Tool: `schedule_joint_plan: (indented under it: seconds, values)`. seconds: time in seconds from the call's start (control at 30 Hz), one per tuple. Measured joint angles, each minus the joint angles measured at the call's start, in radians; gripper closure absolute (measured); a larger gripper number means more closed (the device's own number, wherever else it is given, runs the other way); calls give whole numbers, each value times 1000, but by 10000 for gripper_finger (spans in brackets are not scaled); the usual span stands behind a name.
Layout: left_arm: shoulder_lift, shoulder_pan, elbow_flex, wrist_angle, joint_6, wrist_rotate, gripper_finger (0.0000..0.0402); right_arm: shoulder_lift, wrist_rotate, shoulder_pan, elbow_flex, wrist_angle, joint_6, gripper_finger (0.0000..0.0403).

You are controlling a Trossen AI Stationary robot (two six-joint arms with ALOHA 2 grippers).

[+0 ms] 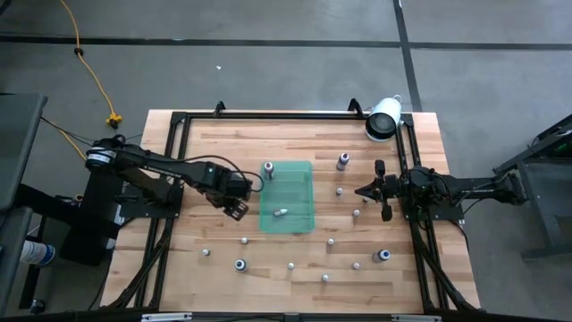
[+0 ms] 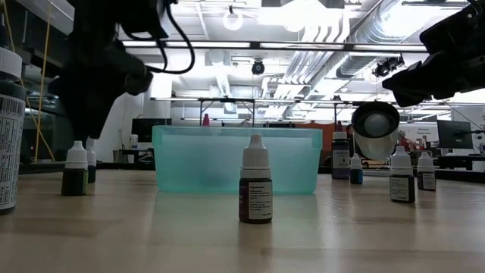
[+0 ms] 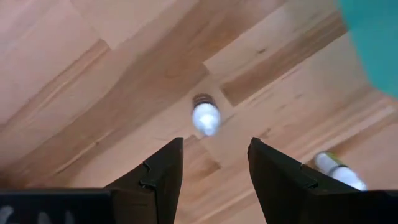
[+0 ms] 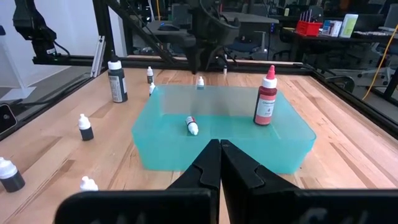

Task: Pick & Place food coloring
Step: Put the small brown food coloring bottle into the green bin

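Left gripper (image 3: 211,163), jaws apart, hovers with a small bottle (image 3: 206,117) just ahead between them; light, rigid, slippery, best pinched across its body. Right gripper (image 4: 219,163) waits clenched

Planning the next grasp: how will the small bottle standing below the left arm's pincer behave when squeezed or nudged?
The small bottle stands upright on the table, tall for its narrow base, so a sideways nudge would probably tip it. Its round body would likely roll, like the bottle lying in the green tray. It looks light; the left pincer, open, should close centred.
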Motion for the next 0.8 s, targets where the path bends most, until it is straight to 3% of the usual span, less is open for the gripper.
schedule_joint_plan:
  seconds: [0.23, 0.8]
  values:
    - [6, -10, -35, 32, -12, -51, 231, 0, 0, 0, 0, 0, 0, 402]
    - [48, -10, -45, 83, 71, -56, 231, 0, 0, 0, 0, 0, 0, 402]
